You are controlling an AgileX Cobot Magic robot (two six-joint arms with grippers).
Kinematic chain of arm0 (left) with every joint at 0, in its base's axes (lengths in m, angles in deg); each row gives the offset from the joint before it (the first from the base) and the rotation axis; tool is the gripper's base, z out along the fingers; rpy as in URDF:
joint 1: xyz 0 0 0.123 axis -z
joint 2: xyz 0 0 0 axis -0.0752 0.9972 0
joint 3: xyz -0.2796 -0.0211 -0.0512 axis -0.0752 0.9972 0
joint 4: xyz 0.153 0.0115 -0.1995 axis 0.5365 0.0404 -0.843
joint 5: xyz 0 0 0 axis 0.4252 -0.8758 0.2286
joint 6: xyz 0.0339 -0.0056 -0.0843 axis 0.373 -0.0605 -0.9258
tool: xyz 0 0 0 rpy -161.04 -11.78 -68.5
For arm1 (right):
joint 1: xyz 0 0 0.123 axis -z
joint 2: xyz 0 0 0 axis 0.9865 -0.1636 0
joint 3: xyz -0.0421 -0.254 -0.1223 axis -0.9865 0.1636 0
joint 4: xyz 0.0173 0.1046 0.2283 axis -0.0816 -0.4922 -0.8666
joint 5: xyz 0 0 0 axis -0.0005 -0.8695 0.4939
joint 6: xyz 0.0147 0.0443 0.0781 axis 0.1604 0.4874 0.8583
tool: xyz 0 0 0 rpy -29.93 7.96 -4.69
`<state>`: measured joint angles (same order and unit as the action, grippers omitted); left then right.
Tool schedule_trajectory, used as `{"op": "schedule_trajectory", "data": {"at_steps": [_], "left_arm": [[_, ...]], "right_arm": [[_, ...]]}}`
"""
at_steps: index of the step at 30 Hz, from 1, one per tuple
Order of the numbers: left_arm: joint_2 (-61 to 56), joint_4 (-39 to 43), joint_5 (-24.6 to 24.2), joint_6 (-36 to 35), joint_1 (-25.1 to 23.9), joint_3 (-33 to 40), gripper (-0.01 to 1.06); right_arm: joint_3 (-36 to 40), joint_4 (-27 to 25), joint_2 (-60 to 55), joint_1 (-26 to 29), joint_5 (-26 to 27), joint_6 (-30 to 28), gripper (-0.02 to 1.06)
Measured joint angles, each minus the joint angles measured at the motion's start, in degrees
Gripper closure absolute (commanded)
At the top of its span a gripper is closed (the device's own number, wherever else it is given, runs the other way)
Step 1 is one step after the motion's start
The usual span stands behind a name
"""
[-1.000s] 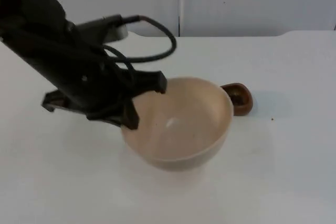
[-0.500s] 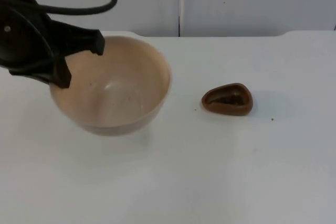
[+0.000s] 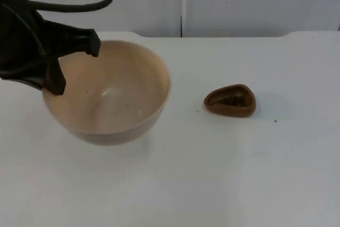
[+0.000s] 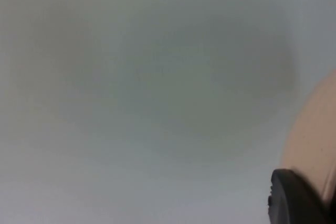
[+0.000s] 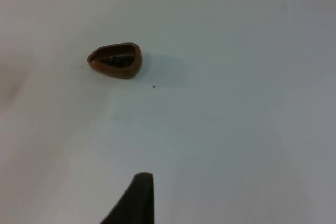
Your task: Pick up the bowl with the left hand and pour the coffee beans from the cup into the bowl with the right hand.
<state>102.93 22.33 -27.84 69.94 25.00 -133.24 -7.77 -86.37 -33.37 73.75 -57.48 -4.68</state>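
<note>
A large beige bowl (image 3: 109, 94) hangs a little above the table at the left, slightly tilted, with a few dark specks inside. My left gripper (image 3: 73, 65) is shut on its left rim. The bowl's outer wall (image 4: 315, 140) also appears in the left wrist view, beside a black fingertip (image 4: 294, 198). A small brown cup (image 3: 231, 100) holding dark coffee beans stands alone on the table right of centre. In the right wrist view the cup (image 5: 115, 60) lies well ahead of my right gripper (image 5: 137, 200), which waits clear of it.
The white table (image 3: 212, 174) ends at the grey partition wall (image 3: 239, 3) behind. A tiny dark speck (image 3: 275, 120) lies right of the cup. Open table surrounds the cup on all sides.
My left gripper carried the bowl from beside the cup to the left side of the table, then eased slightly further left. The cup, half hidden before, now stands in full view.
</note>
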Motion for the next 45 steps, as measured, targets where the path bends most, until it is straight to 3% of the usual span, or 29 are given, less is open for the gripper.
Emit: {"op": "schedule_trajectory", "data": {"at_steps": [8, 12, 17, 45], "left_arm": [[0.0, 0.1, -3.8, -7.0, 0.2, 0.0, 1.05], [1.4, 8.9, -4.7, -17.6, 4.5, 0.7, 1.05], [2.2, 14.1, -5.3, -23.6, 7.6, 0.8, 1.05], [2.3, 15.0, -5.8, -24.5, 7.7, 0.8, 1.05]], "right_arm": [[0.0, -0.2, 0.0, 0.0, 0.0, 0.0, -0.01], [0.0, -1.2, 0.0, 0.0, 0.0, 0.2, -0.01], [0.0, -1.5, 0.0, 0.0, 0.0, 0.2, -0.01], [-0.2, -1.9, 0.0, 0.0, 0.6, 0.2, -0.01]]}}
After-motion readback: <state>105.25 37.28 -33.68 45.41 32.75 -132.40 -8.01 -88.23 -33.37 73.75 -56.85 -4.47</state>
